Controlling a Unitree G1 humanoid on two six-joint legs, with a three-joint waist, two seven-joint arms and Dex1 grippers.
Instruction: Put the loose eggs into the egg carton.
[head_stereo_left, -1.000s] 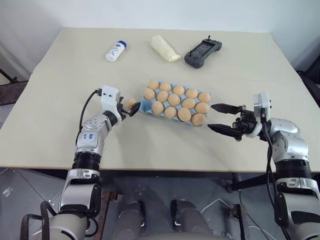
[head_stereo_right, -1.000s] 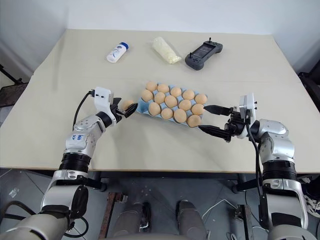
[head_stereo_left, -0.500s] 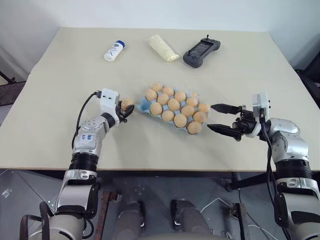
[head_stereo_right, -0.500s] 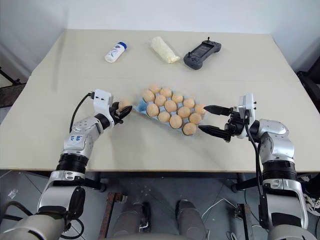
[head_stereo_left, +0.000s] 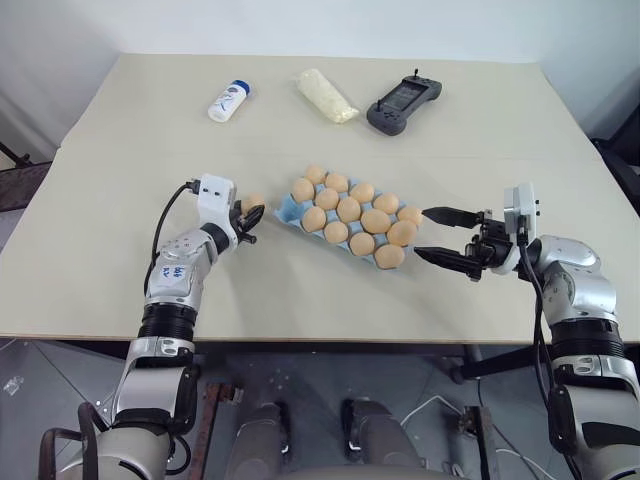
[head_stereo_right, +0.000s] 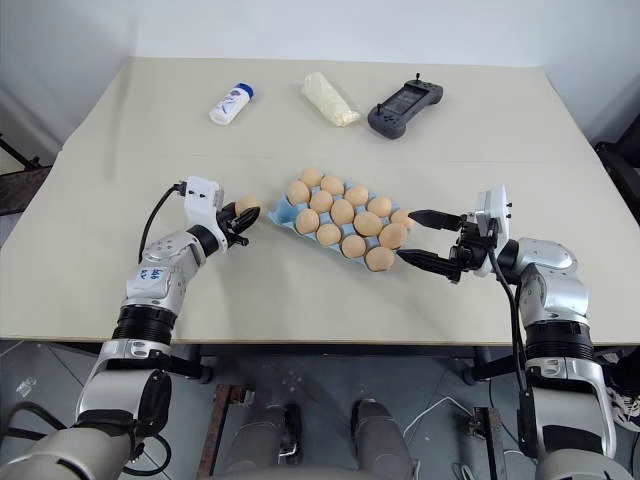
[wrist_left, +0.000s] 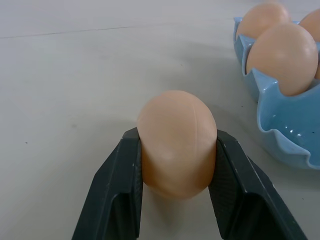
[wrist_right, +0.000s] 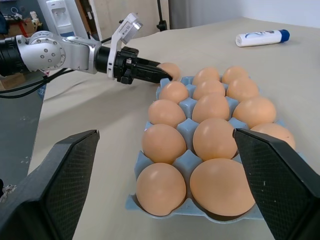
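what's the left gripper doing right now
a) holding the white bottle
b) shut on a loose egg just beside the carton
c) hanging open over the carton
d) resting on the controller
b: the left gripper has both black fingers pressed against the sides of a loose egg, just beside the egg carton on the table.

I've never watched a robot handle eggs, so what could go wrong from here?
The left gripper is shut on a loose egg, pinched by its sides only; it might slip out or crack. The egg carton looks nearly full, with an empty cup at the near corner, so the egg could knock its neighbours. The right gripper, open beside the carton, might nudge it.
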